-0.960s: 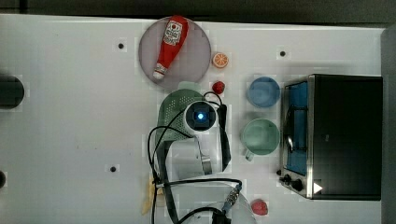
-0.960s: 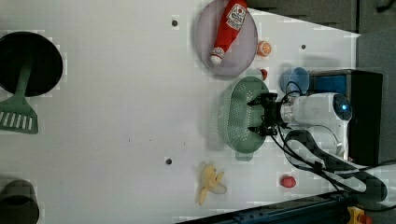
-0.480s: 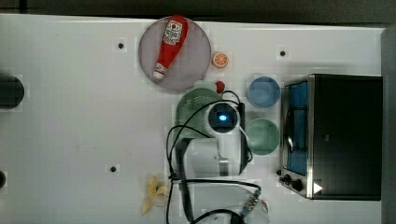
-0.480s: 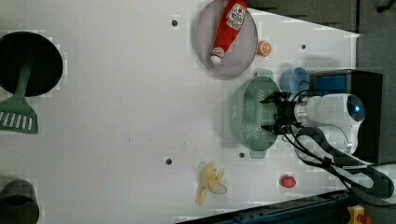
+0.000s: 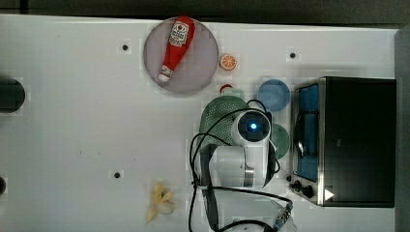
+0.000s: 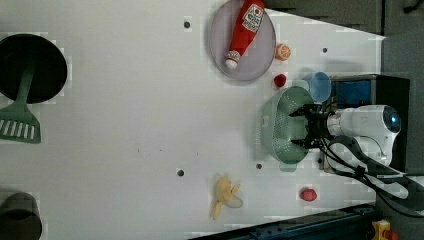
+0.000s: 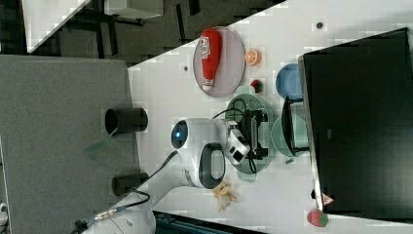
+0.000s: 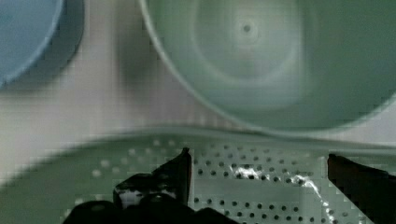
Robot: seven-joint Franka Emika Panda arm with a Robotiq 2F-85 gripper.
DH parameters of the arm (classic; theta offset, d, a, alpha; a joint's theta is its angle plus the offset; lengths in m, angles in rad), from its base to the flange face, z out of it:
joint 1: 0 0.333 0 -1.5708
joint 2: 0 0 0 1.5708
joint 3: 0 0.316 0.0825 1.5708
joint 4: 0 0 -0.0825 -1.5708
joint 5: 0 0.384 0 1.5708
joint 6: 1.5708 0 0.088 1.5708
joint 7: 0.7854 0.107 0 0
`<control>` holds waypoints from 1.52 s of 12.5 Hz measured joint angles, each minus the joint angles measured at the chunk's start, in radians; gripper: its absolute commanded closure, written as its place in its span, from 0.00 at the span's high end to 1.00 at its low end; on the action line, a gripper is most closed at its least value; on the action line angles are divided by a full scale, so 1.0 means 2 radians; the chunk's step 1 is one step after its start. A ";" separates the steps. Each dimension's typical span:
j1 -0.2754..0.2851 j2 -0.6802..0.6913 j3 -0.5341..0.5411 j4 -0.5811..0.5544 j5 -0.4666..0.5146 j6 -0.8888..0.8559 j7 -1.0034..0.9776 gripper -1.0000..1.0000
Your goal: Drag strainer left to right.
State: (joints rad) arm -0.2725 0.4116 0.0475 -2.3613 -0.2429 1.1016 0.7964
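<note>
One strainer (image 6: 280, 125), one ketchup bottle (image 5: 176, 47) on one plate (image 5: 198, 72), two cups: blue (image 5: 273, 94) and green (image 5: 283, 141), one banana peel (image 5: 159, 205), one spatula (image 6: 19, 117).

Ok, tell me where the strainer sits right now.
In the top view the strainer lies right of centre, just below the grey plate, with the gripper inside it, and the green mug and toaster oven to its right.

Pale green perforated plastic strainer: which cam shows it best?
Left view: the pale green perforated plastic strainer shows almost whole, rim and holes clear. In the top view and right view the arm covers much of it. Wrist view gives just its holed inside.
</note>
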 measured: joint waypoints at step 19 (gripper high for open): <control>0.016 -0.279 0.058 0.273 0.103 -0.507 -0.328 1.00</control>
